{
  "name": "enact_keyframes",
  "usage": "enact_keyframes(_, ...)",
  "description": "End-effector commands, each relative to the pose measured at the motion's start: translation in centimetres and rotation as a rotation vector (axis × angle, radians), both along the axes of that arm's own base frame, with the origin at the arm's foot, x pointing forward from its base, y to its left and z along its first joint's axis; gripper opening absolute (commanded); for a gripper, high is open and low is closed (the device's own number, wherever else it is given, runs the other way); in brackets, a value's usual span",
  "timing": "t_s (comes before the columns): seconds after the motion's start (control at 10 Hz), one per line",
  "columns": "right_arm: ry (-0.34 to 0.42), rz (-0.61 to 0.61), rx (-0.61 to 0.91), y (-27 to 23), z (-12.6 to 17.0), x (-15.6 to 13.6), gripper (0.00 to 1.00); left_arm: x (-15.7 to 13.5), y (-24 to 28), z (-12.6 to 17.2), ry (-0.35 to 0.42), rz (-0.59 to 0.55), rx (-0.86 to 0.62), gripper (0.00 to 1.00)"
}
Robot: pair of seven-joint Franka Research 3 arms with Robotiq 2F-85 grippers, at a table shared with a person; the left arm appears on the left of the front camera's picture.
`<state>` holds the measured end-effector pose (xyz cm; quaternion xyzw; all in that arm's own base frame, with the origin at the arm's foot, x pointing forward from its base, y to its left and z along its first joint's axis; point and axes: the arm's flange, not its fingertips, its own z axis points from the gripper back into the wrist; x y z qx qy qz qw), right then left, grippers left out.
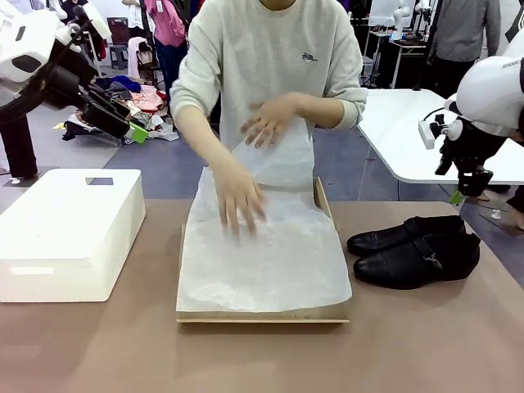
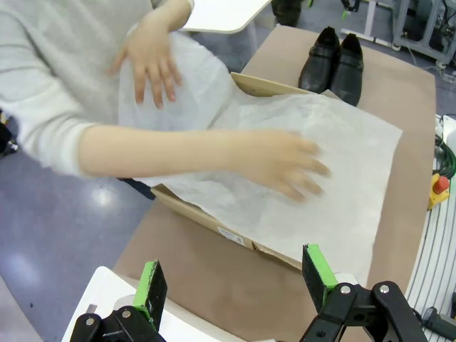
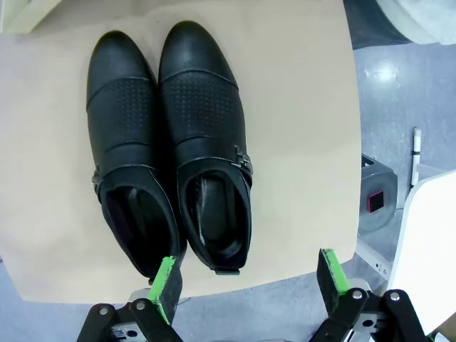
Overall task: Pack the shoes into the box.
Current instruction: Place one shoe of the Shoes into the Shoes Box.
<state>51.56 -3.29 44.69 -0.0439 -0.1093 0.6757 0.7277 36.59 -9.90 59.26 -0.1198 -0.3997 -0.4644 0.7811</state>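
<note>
The box [image 1: 262, 316] lies open at the bottom middle of the brown table [image 1: 262, 360], with white paper [image 1: 270, 262] spread over it. The shoes [image 1: 413, 250] sit side by side at the middle right, just beside the box. A white block [image 1: 70, 233] sits at the left. One hand [image 1: 237, 196] presses on the paper, and the other hand [image 1: 266, 121] is at its far end. The left gripper [image 2: 232, 274] and the right gripper [image 3: 248, 265] both have their fingers spread wide and hold nothing.

The shoes [image 1: 413, 250] lie side by side right of the box [image 1: 262, 316], block [image 1: 70, 229] left.
</note>
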Motion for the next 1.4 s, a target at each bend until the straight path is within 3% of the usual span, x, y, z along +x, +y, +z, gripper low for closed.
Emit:
enact_keyframes(0.0, 0.008, 0.040, 0.023, -1.0, -0.3, 1.0, 1.00, 0.2, 0.1, -0.1, -0.004, -0.021, -0.006, 1.00)
enact_keyframes(0.4, 0.035, 0.019, 0.041, -1.3, -1.8, 2.3, 1.00, 0.2, 0.1, -0.1, -0.004, -0.021, -0.006, 1.00)
enact_keyframes(0.6, 0.036, -0.031, 0.035, -0.6, -0.6, 1.8, 1.00, 0.2, 0.1, -0.1, -0.004, -0.021, -0.006, 1.00)
enact_keyframes(0.7, 0.033, -0.002, 0.021, -1.0, -2.2, 1.7, 1.00, 0.2, 0.1, -0.1, -0.004, -0.021, -0.006, 1.00)
enact_keyframes(0.9, 0.032, -0.003, 0.022, -0.8, -1.9, 1.7, 1.00, 0.2, 0.1, -0.1, -0.004, -0.021, -0.006, 1.00)
enact_keyframes(1.3, 0.036, 0.017, 0.038, -1.3, -4.3, 3.4, 1.00, 0.2, 0.1, -0.1, -0.004, -0.021, -0.006, 1.00)
